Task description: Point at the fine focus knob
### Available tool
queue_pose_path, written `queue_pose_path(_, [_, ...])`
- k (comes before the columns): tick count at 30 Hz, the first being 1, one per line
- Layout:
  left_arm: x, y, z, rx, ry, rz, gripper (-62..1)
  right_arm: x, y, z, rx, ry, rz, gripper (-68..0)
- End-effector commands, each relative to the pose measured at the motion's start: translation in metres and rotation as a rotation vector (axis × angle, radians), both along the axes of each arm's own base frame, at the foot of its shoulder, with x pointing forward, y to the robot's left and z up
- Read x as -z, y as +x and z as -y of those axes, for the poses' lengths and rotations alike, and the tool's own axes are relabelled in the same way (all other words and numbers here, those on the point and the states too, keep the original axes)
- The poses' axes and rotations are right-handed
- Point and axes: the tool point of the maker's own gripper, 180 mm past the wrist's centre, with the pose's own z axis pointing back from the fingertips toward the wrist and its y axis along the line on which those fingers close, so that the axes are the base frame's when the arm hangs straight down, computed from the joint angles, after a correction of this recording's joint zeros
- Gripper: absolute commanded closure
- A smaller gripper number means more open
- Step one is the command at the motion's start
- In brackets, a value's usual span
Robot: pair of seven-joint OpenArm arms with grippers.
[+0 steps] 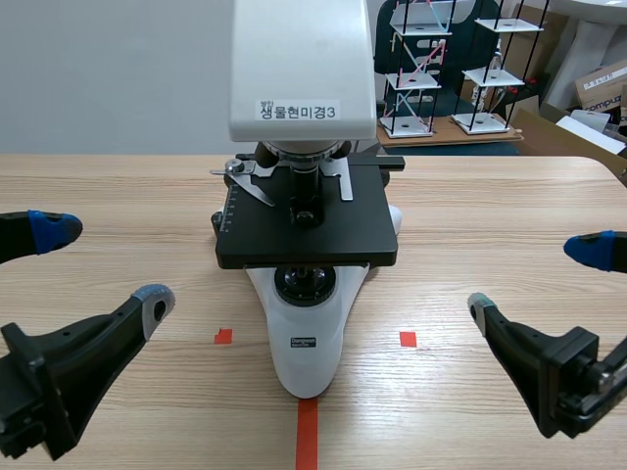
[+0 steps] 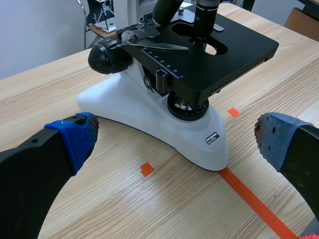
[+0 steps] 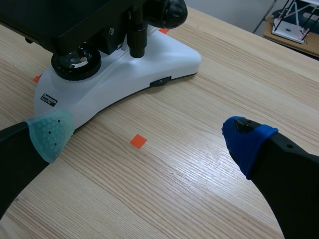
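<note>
A white microscope (image 1: pixel 306 333) with a black stage (image 1: pixel 309 220) stands at the table's middle, facing me. Its black focus knob (image 2: pixel 108 56) sticks out of the left side of the body, behind the stage; the matching knob (image 3: pixel 170 11) shows on the right side. My left gripper (image 1: pixel 103 266) hovers open, left of the base, with nothing between its fingers. My right gripper (image 1: pixel 537 281) hovers open on the right, also holding nothing. In the left wrist view the microscope base (image 2: pixel 164 124) lies just ahead of the open fingers. Neither gripper touches the microscope.
Small orange-red squares (image 1: pixel 223 336) (image 1: pixel 408 339) flank the base, and a tape line (image 1: pixel 307 431) runs toward me. Wire model racks (image 1: pixel 419 69) and cardboard boxes (image 1: pixel 600 93) stand beyond the table's far edge. Bare wood lies on both sides of the microscope.
</note>
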Motion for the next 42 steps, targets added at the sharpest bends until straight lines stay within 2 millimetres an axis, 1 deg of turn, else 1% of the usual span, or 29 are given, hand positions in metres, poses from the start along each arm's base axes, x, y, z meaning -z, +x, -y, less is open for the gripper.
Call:
queue_pose_path(1, [-0.008,0.0,0.002,-0.002,-0.025,0.018,-62.3,-0.007,0.002,-0.001,0.001,0.01,0.022,-66.7])
queue_pose_path(15, [-0.008,0.0,0.002,-0.002,-0.025,0.017,-62.3,-0.006,0.002,0.0,0.002,0.007,0.017,-66.7])
queue_pose_path(17, [-0.008,0.0,0.002,-0.002,-0.025,0.017,-62.3,-0.004,0.001,0.0,0.0,-0.007,0.009,-64.8])
queue_pose_path(18, [-0.008,0.0,0.002,-0.002,-0.025,0.017,-62.3,-0.002,0.001,0.001,-0.002,-0.019,0.006,-61.2])
queue_pose_path(19, [-0.008,0.0,0.002,-0.002,-0.025,0.017,-62.3,0.0,0.0,0.001,-0.004,-0.031,0.004,-56.0])
queue_pose_path(23, [-0.008,0.0,0.002,-0.002,-0.025,0.017,-62.3,0.007,0.0,0.006,0.003,-0.051,-0.01,-28.9])
queue_pose_path(26, [-0.007,0.0,0.002,-0.002,-0.025,0.017,-62.3,0.013,0.003,0.013,0.02,-0.063,-0.016,-4.3])
queue_pose_path(27, [-0.007,0.0,0.002,-0.002,-0.025,0.017,-62.3,0.014,0.006,0.018,0.041,-0.069,-0.013,0.4])
queue_pose_path(34, [-0.007,0.0,0.002,-0.002,-0.023,0.015,-62.3,0.028,0.03,0.053,0.138,-0.084,0.016,0.0])
queue_pose_path(38, [-0.007,0.0,0.002,-0.002,-0.023,0.015,-62.3,0.029,0.049,0.073,0.177,-0.049,0.077,0.1])
queue_pose_path(42, [-0.007,0.0,0.002,-0.002,-0.023,0.015,-62.3,0.03,0.068,0.083,0.158,0.02,0.109,0.1])
